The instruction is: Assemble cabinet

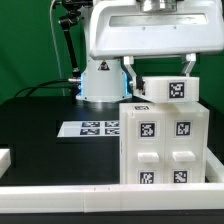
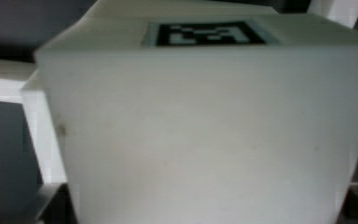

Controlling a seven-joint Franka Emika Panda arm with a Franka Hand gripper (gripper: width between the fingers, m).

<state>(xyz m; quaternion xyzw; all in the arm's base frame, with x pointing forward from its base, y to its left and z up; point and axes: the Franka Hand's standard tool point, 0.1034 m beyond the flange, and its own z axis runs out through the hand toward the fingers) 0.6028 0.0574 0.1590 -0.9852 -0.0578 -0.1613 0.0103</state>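
The cabinet box point(image 1: 165, 143) is a large white block with drawer-like front panels and square tags, standing at the exterior view's right. A smaller white tagged piece point(image 1: 166, 89) sits right on top of it. My gripper point(image 1: 160, 78) is over that piece with a finger on each side, shut on it. In the wrist view the white piece point(image 2: 194, 120) fills the frame between my jaws, its tag point(image 2: 206, 33) at the far end. Dark fingertips point(image 2: 30, 207) show at its edge, and my gripper point(image 2: 194, 214) is centred on it.
The marker board point(image 1: 95, 128) lies flat on the black table left of the cabinet. A long white border rail point(image 1: 60, 190) runs along the front edge. A small white part point(image 1: 4, 157) shows at the left edge. The arm's base point(image 1: 100, 80) stands behind.
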